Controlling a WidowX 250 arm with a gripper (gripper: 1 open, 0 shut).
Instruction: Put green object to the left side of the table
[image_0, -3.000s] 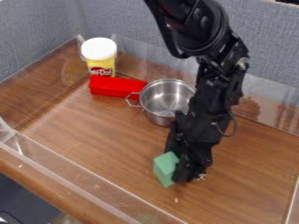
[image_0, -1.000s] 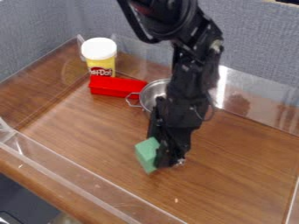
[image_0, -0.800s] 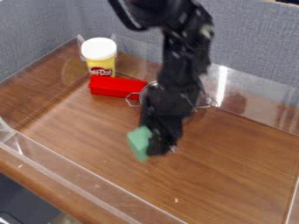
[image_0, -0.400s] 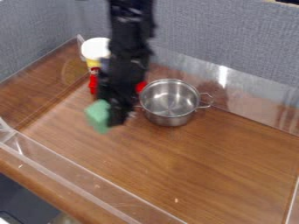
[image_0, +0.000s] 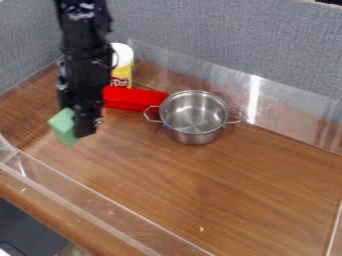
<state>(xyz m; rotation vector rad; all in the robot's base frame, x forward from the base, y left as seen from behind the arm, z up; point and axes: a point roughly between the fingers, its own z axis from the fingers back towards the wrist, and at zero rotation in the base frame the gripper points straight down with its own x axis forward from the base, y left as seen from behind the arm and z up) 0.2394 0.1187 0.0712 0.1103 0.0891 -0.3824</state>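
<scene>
The black gripper is clamped on the small matte green cube-like block, holding it over the glossy brown wood-grain table, well to the left of the shiny steel pot. The red rectangular block lies just left of the pot. A yellow jar with a white lid stands behind that block, partly hidden by the arm.

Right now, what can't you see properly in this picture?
- The hand: in the camera view its fingers blend into the dark arm, so its hold on the green block stays unclear.
- Whether the block touches the table: cannot tell.
- The yellow jar: partly behind the arm, label too small.
- The red block: its left end is hidden.
</scene>
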